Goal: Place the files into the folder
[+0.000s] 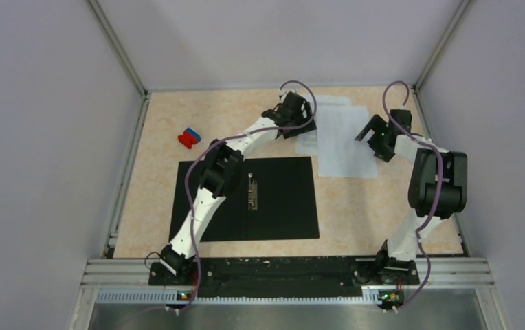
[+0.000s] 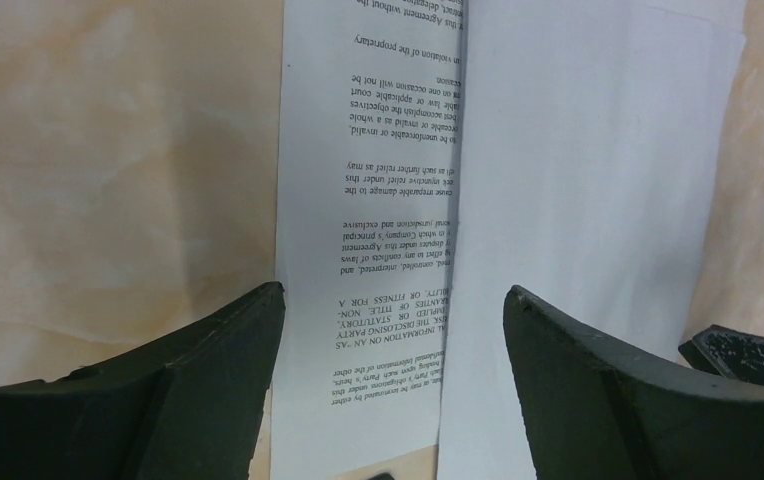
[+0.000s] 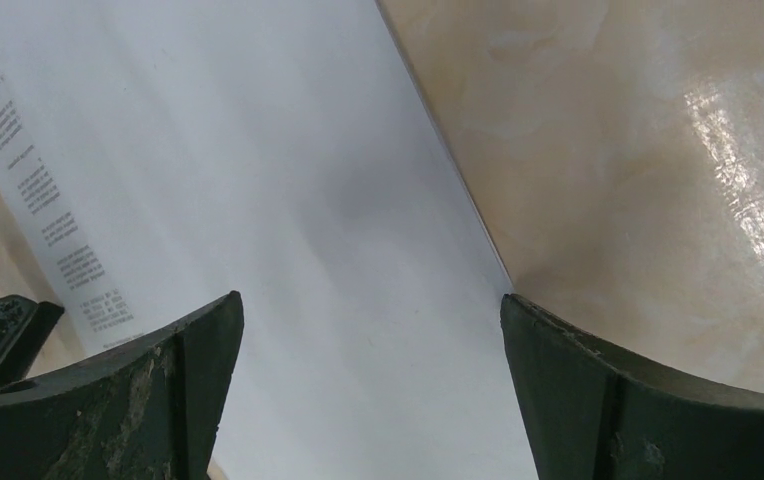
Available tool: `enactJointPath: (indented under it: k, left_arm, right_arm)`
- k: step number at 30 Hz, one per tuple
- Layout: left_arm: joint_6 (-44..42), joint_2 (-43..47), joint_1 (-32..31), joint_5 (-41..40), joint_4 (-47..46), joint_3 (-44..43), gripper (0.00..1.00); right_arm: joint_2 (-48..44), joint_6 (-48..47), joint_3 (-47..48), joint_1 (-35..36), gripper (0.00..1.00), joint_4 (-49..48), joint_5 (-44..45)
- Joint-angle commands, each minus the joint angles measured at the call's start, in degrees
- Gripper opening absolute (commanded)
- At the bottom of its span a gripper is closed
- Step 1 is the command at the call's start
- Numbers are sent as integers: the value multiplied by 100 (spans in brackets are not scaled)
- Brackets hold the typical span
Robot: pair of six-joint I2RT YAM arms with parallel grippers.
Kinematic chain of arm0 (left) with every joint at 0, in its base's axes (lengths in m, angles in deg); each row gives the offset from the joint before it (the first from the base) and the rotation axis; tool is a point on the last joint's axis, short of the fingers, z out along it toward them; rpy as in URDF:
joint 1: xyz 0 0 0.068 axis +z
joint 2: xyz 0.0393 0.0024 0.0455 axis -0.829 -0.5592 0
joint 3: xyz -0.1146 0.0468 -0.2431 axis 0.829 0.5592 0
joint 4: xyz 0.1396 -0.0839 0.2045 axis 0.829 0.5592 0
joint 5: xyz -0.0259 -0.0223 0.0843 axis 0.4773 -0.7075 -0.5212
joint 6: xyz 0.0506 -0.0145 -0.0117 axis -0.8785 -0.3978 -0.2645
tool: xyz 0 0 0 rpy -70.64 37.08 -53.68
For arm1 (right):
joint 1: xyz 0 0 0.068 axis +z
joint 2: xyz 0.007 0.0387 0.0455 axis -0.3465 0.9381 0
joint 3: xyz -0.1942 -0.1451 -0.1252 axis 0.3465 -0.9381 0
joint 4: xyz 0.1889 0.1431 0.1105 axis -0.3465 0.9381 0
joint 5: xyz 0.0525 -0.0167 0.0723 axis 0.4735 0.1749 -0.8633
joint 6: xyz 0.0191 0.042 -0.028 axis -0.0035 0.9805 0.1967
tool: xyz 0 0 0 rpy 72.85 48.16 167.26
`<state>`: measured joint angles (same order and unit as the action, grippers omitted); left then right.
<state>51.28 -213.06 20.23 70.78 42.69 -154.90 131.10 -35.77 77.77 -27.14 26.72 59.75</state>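
- The files (image 1: 345,141) are white sheets lying on top of each other, upper right on the tabletop (image 1: 383,220). One has small print.
- The folder (image 1: 280,206) lies open in the middle, black inside.
- A red-and-blue block (image 1: 190,137) sits upper left.
- The left gripper (image 2: 393,290) and the right gripper (image 3: 369,296) are wide open over the sheets, holding nothing.

On the bench (image 1: 383,220): the folder (image 1: 280,206) is laid open flat at centre, toward the near edge, with a clip (image 1: 252,192) on its spine. Behind it, far left, a small block (image 1: 190,137) is set. Behind and right, near its far corner, the sheets (image 1: 345,137) are stacked overlapping, the printed sheet (image 2: 378,200) partly covered by a blank sheet (image 2: 598,180). The left claw (image 1: 306,129) is held over the stack's left edge, the right claw (image 1: 364,135) over its right.
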Motion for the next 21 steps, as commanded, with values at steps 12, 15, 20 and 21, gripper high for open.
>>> enactJointPath:
  k: [12, 15, 20, 21]
  left_arm:
    - [361, -482, -424, 732, -235, -476, 85]
    - [394, -526, -423, 739, -226, -551, 85]
    - [268, -369, -391, 680, -154, -500, 85]
    - [261, -329, -375, 673, -146, -485, 85]
  right_arm:
    - [702, 59, 1076, 115, 99, -80, -183]
    - [817, 80, 1245, 263, 99, -19, -194]
    - [389, 9, 1245, 132, 99, 123, 264]
    - [294, 12, 1240, 40, 99, 161, 317]
